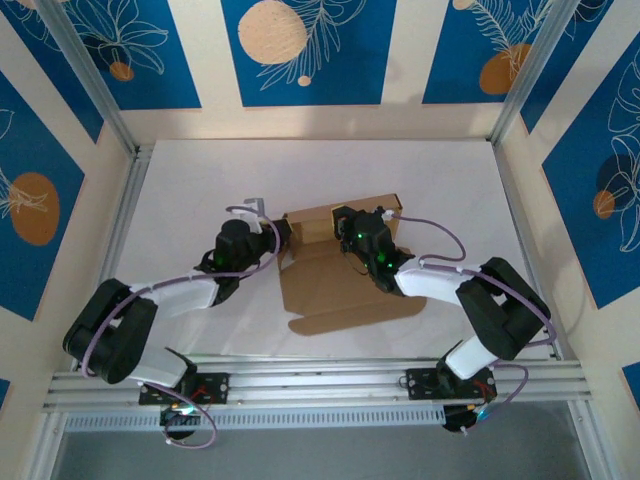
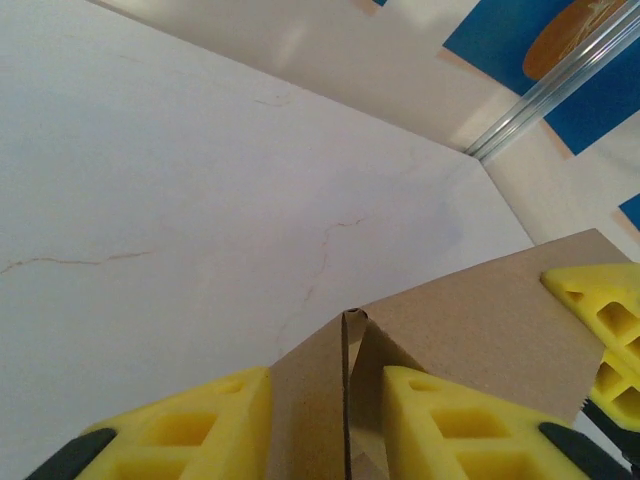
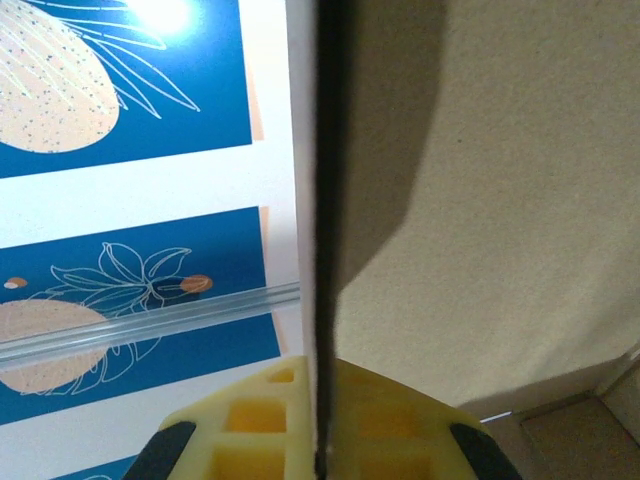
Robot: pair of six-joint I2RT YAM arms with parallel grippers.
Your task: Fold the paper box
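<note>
The paper box [image 1: 345,295] is a brown cardboard sheet lying mid-table, its far wall [image 1: 310,226] folded upright. At the wall's left end is my left gripper [image 1: 283,236]. In the left wrist view its yellow jaws [image 2: 325,378] stand partly open around a folded corner of the paper box [image 2: 480,320], whose two layers gape apart. My right gripper [image 1: 346,226] holds the same wall further right. In the right wrist view it [image 3: 320,368] is shut on the paper box [image 3: 480,200], which runs edge-on between the pads. Its yellow fingers [image 2: 600,310] reach over the cardboard's top edge.
The white table [image 1: 200,180] is fenced by aluminium rails at the front [image 1: 320,380] and left [image 1: 125,220]. Blue-patterned wall panels [image 1: 305,50] close it in behind and at the sides. Both arms bend inward over the near half.
</note>
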